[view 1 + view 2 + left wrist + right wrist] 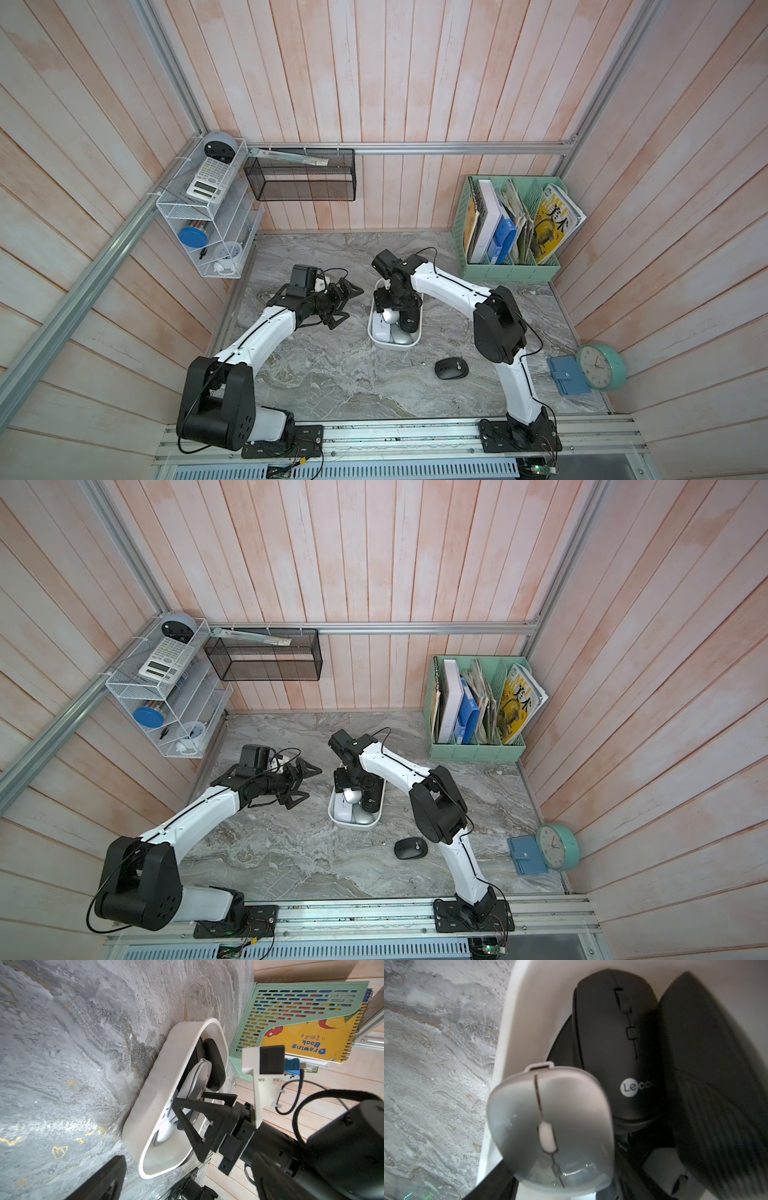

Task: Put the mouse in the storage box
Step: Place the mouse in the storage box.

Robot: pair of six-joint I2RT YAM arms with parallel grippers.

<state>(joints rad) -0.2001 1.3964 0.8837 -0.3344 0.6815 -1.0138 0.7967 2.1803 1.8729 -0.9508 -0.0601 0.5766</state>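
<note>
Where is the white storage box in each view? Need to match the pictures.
Top view: storage box near picture centre, just below the middle.
Top view: same tub, a little left of centre.
Left wrist: mid-picture, seen along its outer wall.
Right wrist: close up, its white wall frames the contents.
Shared landmark: the grey mouse inside it.

The left gripper (353,303) stands wide open, turned on its side. The right gripper (390,311) points straight down; its jaw state is unclear.
</note>
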